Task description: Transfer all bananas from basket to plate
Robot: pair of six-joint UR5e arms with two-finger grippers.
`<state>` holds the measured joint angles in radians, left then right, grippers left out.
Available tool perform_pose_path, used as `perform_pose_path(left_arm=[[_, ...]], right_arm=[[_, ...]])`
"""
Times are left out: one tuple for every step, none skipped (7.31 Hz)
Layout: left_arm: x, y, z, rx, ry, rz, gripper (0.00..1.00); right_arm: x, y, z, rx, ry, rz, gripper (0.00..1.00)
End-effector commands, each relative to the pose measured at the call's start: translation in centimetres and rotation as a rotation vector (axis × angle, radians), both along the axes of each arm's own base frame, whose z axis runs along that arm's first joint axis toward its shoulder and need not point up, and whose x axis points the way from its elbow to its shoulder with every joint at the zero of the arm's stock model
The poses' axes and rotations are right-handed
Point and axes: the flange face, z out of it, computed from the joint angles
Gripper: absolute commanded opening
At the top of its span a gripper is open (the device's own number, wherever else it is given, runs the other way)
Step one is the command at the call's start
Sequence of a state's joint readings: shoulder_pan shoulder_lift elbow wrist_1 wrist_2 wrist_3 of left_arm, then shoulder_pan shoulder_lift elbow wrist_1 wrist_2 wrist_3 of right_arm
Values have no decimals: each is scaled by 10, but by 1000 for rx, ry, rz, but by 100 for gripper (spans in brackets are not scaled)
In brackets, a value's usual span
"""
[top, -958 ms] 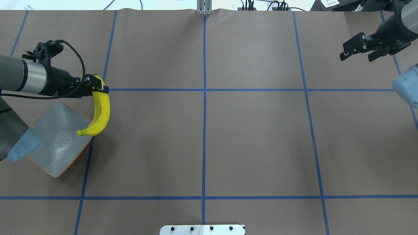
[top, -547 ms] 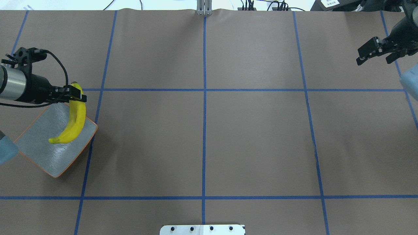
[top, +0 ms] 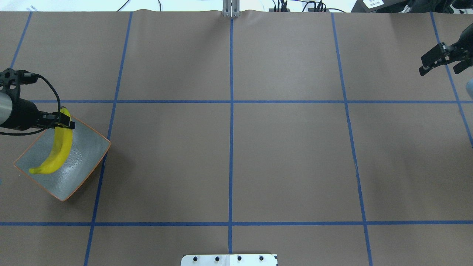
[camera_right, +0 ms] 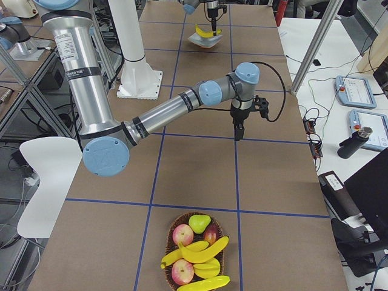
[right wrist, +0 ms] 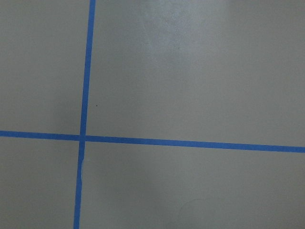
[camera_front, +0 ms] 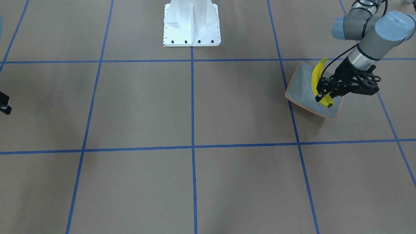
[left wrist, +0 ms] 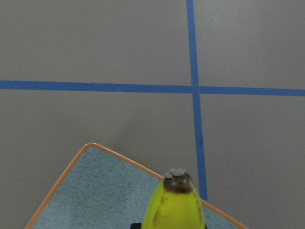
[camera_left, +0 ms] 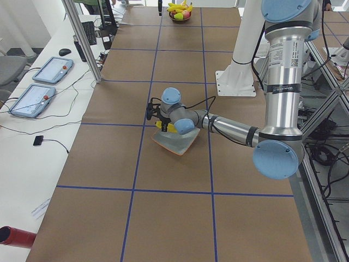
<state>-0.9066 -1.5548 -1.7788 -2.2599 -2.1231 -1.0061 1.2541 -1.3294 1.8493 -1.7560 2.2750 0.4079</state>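
since half a second ago the left gripper has been carried further toward the table's left edge, so that the banana is now held over the plate. the right gripper has been drawn back toward the right edge.

front view: the banana is clenched near its end farthest from the robot, and the longer part runs back across the plate.

overhead: the fruit curves from the fingers to the plate's near left side. contact with the plate cannot be told. the right gripper's fingers are parted, with nothing between them.

left side view: banana and plate are partly hidden by the wrist.

right side view: more bananas lie in the basket among other fruit.

left wrist view: the banana's dark tip is seen over the plate's rim.

right wrist view: only taped table is shown.
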Motion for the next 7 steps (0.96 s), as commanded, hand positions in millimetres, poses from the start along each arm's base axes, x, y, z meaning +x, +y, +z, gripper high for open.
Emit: perform_pose_path(left_arm=[[16,-7,11,4,-33,-10,51],[19,-6,10,12,-37,-11,86],[19,-6,9,14,-35,-11,100],[18,-5,1,21,-20,-7,100],[18,-4,-7,26,-8,2,100],[-2,-12,-7,3,10,-9,100],[-24,-25,-12,-33,33,-18,100]], right_arm=[[1,1,2,-3,-3,-2,100],[1,1,2,-3,-3,-2,100],[3,1,2,-1,-4,-1,100],[7,1,3,11,-1,-7,100],[16,2,11,24,10,-20,100],[31,6,24,40,24,-34,100],[57,13,54,72,69,-74,100]])
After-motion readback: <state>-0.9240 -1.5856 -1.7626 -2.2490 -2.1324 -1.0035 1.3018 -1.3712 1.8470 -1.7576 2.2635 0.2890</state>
